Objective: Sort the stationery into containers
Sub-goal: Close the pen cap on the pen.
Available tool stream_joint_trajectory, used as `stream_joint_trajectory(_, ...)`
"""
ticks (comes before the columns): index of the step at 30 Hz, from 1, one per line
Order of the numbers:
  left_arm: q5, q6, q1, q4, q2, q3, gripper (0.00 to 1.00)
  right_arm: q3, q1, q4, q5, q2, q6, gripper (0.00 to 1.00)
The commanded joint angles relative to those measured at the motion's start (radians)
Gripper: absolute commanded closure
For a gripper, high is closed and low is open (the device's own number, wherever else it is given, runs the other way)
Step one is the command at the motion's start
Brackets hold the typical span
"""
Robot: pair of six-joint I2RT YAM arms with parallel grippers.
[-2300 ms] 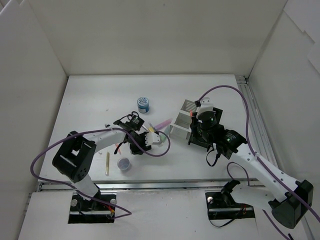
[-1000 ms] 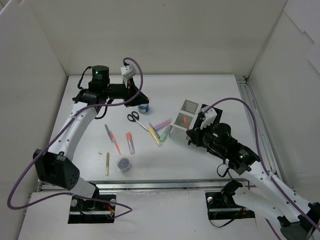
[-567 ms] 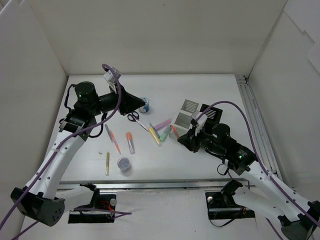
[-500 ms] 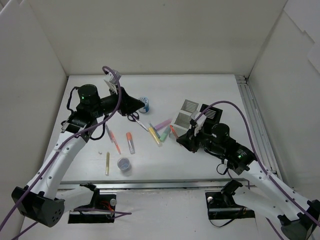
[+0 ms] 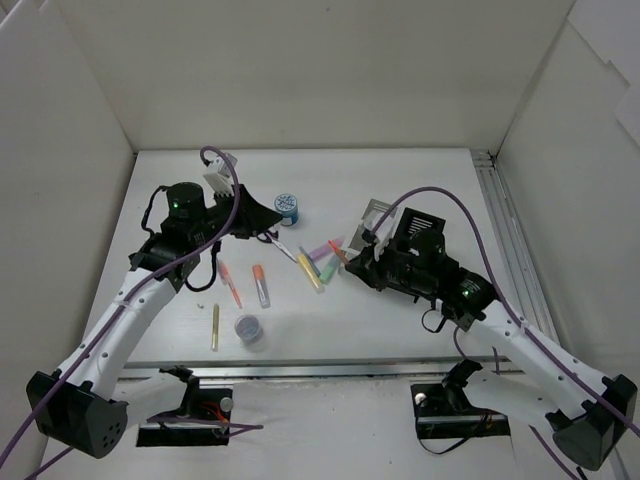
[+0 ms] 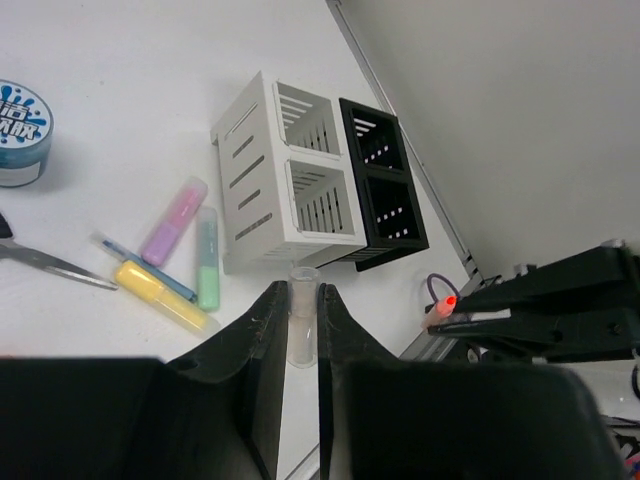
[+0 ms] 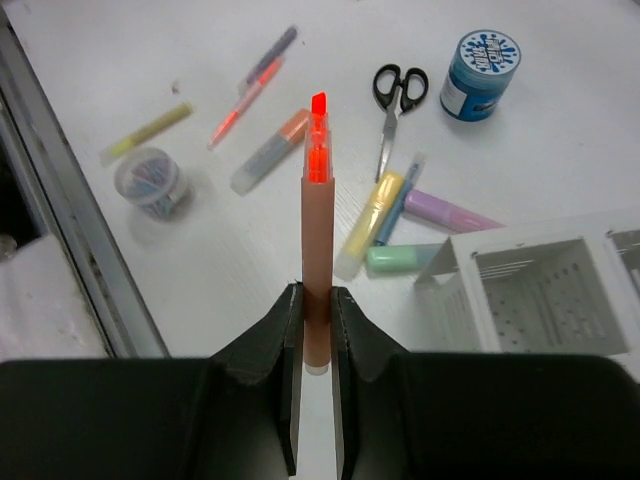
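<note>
The matte white tabletop (image 5: 420, 175) carries everything. Right of its middle, two perforated box containers stand touching side by side. The white organizer (image 6: 270, 190) has square open compartments, and the black holder (image 6: 385, 185) is on the side toward the right edge.

The right gripper (image 7: 316, 292) hovers over the tabletop's middle, just left of the white organizer. Its black jaws are clamped on a peach-bodied orange highlighter (image 7: 318, 240) with a bare neon chisel tip. The left gripper (image 6: 302, 292), over the far-left part, is pinched on a short clear plastic tube (image 6: 302, 330).

The round blue tin (image 5: 288, 207), its lid splashed with white, sits about mid-width in the far half. Near it lie the scissors (image 7: 392, 120), with black loop handles and thin metal blades. Between the scissors and the organizer, chunky pastel sticks lie close together: a yellow highlighter (image 7: 368, 225), a lilac highlighter (image 7: 450, 212) and a mint highlighter (image 7: 405, 258), with a thin blue pen (image 7: 400, 200) beside the yellow one.

Left of the middle lies a peach-capped marker (image 7: 270, 152). Nearer the near edge stands the small round purple jar (image 7: 148, 180), with see-through walls. Toward the left edge lie slim pens: a pink pen (image 7: 240, 105), a purple pen (image 7: 272, 52) and a yellow pen (image 7: 148, 130).
</note>
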Motion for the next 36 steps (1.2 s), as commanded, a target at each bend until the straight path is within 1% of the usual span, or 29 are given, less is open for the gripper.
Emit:
stream_joint_trajectory(1, 0.045, 0.111, -0.012, -0.020, 0.008, 0.049, 1.00, 0.156, 0.008, -0.011, 0.014, 0.072, -0.243, 1.00)
stream_joint_trajectory(2, 0.051, 0.129, -0.012, -0.035, 0.010, 0.034, 1.00, 0.179, 0.005, -0.054, 0.007, 0.096, -0.304, 1.00)
stream_joint_trajectory(3, 0.078, 0.146, -0.012, -0.066, 0.013, 0.026, 1.00, 0.202, 0.008, -0.069, -0.001, 0.111, -0.447, 1.00)
stream_joint_trajectory(5, 0.109, 0.174, -0.012, -0.083, 0.014, 0.010, 1.00, 0.259, 0.011, -0.076, 0.011, 0.166, -0.547, 1.00)
stream_joint_trajectory(6, 0.152, 0.186, -0.022, -0.094, 0.011, -0.007, 1.00, 0.276, 0.013, -0.077, 0.013, 0.203, -0.655, 1.00)
stream_joint_trajectory(8, 0.184, 0.215, -0.022, -0.107, 0.002, -0.033, 1.00, 0.320, 0.017, -0.088, 0.015, 0.243, -0.761, 1.00)
stream_joint_trajectory(9, 0.198, 0.226, -0.031, -0.117, -0.010, -0.043, 1.00, 0.339, 0.020, -0.103, 0.031, 0.264, -0.864, 1.00)
stream_joint_trajectory(11, 0.226, 0.267, -0.031, -0.127, -0.023, -0.063, 1.00, 0.406, 0.023, -0.163, 0.053, 0.332, -0.965, 1.00)
stream_joint_trajectory(12, 0.250, 0.287, -0.040, -0.156, -0.027, -0.066, 1.00, 0.431, 0.028, -0.186, 0.080, 0.355, -1.075, 1.00)
stream_joint_trajectory(13, 0.257, 0.310, -0.040, -0.172, -0.029, -0.064, 1.00, 0.483, 0.031, -0.247, 0.102, 0.399, -1.123, 1.00)
stream_joint_trajectory(14, 0.255, 0.327, -0.049, -0.192, -0.024, -0.063, 1.00, 0.509, 0.039, -0.284, 0.125, 0.422, -1.162, 1.00)
stream_joint_trajectory(15, 0.247, 0.365, -0.058, -0.228, -0.015, -0.060, 1.00, 0.534, 0.046, -0.321, 0.166, 0.436, -1.240, 1.00)
stream_joint_trajectory(16, 0.243, 0.376, -0.058, -0.229, -0.010, -0.061, 1.00, 0.564, 0.049, -0.371, 0.189, 0.464, -1.275, 1.00)
stream_joint_trajectory(17, 0.244, 0.384, -0.069, -0.217, -0.003, -0.072, 1.00, 0.572, 0.052, -0.384, 0.202, 0.472, -1.305, 1.00)
stream_joint_trajectory(18, 0.266, 0.402, -0.078, -0.204, 0.019, -0.072, 1.00, 0.577, 0.060, -0.402, 0.211, 0.476, -1.385, 1.00)
stream_joint_trajectory(19, 0.283, 0.419, -0.078, -0.206, 0.034, -0.069, 1.00, 0.575, 0.063, -0.436, 0.220, 0.479, -1.432, 1.00)
stream_joint_trajectory(20, 0.296, 0.431, -0.078, -0.213, 0.048, -0.052, 1.00, 0.571, 0.068, -0.450, 0.228, 0.475, -1.466, 1.00)
stream_joint_trajectory(21, 0.295, 0.445, -0.078, -0.241, 0.083, -0.038, 1.00, 0.560, 0.063, -0.459, 0.231, 0.470, -1.539, 1.00)
stream_joint_trajectory(24, 0.309, 0.453, -0.087, -0.256, 0.137, 0.000, 1.00, 0.506, 0.068, -0.491, 0.232, 0.435, -1.640, 1.00)
stream_joint_trajectory(25, 0.321, 0.444, -0.088, -0.252, 0.152, 0.006, 1.00, 0.479, 0.069, -0.493, 0.226, 0.415, -1.651, 1.00)
stream_joint_trajectory(26, 0.371, 0.447, -0.088, -0.247, 0.180, 0.015, 1.00, 0.468, 0.071, -0.491, 0.205, 0.406, -1.661, 1.00)
stream_joint_trajectory(29, 0.444, 0.464, -0.106, -0.230, 0.212, 0.014, 1.00, 0.431, 0.074, -0.491, 0.173, 0.371, -1.670, 1.00)
stream_joint_trajectory(33, 0.471, 0.453, -0.126, -0.213, 0.238, 0.016, 1.00, 0.393, 0.075, -0.491, 0.150, 0.334, -1.696, 1.00)
stream_joint_trajectory(36, 0.511, 0.456, -0.137, -0.204, 0.247, 0.023, 1.00, 0.399, 0.076, -0.491, 0.131, 0.334, -1.675, 1.00)
